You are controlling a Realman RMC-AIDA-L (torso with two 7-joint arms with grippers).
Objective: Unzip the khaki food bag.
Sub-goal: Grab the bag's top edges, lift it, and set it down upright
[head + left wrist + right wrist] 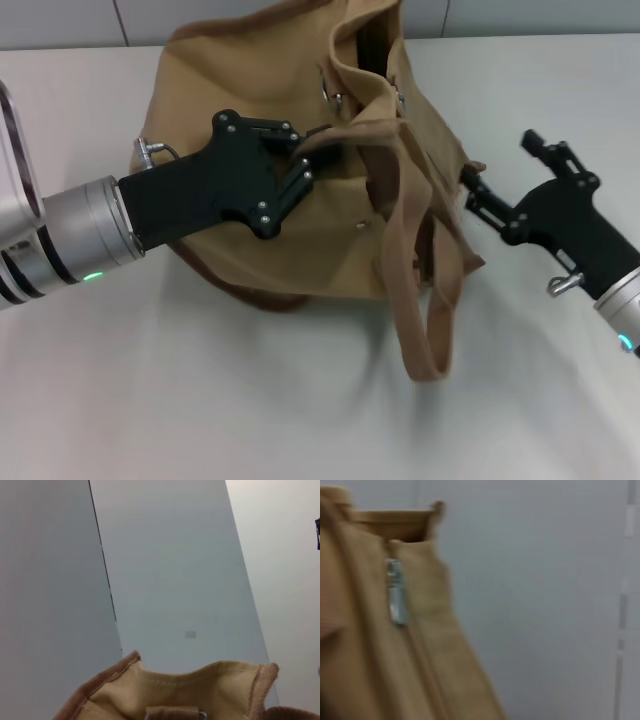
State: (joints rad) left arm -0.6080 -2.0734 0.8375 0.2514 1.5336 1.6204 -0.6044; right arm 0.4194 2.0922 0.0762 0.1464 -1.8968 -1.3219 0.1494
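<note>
With the khaki food bag (300, 170) slumped on the counter (200, 400), the left gripper (312, 152) pinches its top fabric between closed jaws and the right gripper (478, 200) is open beside its side, risking the zipper jamming on slack canvas.

Khaki food bag (300, 150) top cut off by head view's upper edge, left gripper (305, 165) fingertips buried in bag folds, grip indeterminate, right gripper (470, 190) tips visible beside bag side, zipper pull (395, 592) blurred in right wrist view, teeth unreadable.
</note>
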